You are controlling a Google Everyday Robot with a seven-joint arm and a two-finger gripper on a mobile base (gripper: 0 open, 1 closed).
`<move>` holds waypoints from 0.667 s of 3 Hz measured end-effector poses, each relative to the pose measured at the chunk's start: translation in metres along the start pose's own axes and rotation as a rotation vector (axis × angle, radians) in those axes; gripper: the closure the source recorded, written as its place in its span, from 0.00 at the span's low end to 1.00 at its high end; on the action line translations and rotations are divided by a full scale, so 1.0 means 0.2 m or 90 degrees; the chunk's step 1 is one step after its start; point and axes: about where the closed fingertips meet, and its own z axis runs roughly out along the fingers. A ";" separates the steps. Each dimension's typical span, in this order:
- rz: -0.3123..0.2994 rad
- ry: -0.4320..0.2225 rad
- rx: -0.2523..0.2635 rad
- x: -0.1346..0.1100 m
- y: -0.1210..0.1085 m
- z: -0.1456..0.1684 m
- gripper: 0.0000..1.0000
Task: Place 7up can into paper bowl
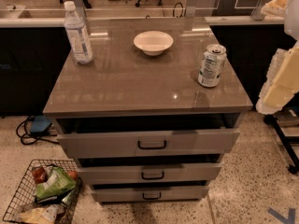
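Note:
The 7up can (211,65) stands upright near the right edge of the grey-brown cabinet top (140,83). It has a silver top and a white and green label. The paper bowl (153,42), shallow and cream-white, sits at the back middle of the top, up and to the left of the can. It looks empty. My gripper (281,80) shows as a cream and white shape at the right edge of the view, beyond the cabinet's right side and apart from the can. It holds nothing that I can see.
A clear plastic water bottle (78,32) stands at the back left of the top. Three drawers (152,145) sit slightly open below. A wire basket (42,195) of snacks lies on the floor at lower left. Cables (32,127) lie at left.

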 end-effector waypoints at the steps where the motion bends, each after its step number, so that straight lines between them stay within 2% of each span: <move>1: 0.000 0.000 0.000 0.00 0.00 0.00 0.00; 2: 0.014 -0.044 0.019 0.02 -0.06 0.01 0.00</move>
